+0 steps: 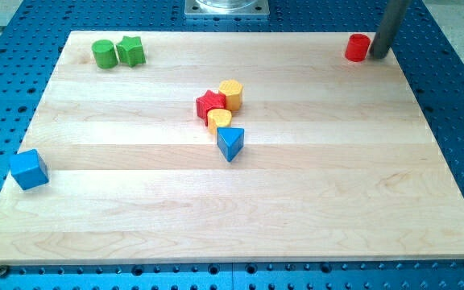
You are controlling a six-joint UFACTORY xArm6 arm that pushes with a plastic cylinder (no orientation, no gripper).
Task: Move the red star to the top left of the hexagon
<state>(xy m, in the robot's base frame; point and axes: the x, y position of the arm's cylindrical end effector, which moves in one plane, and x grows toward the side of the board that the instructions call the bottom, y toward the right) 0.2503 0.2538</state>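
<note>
No readable writing. Red star (209,104) sat mid-frame, touching yellow hexagon (231,94)'s left side. My tip (376,53) was upper right beside red cylinder (358,47); no gripper on this rod. Eight blocks on desk (296,193).

a pale wooden board (240,209) of glued planks, its grain running across the view, lies flat on a blue metal table (457,121) perforated with a regular grid of small holes. a grey metal mounting plate (226,7) sits at the view's top edge, centred. even, soft light falls overall, casting only faint shadows.
</note>
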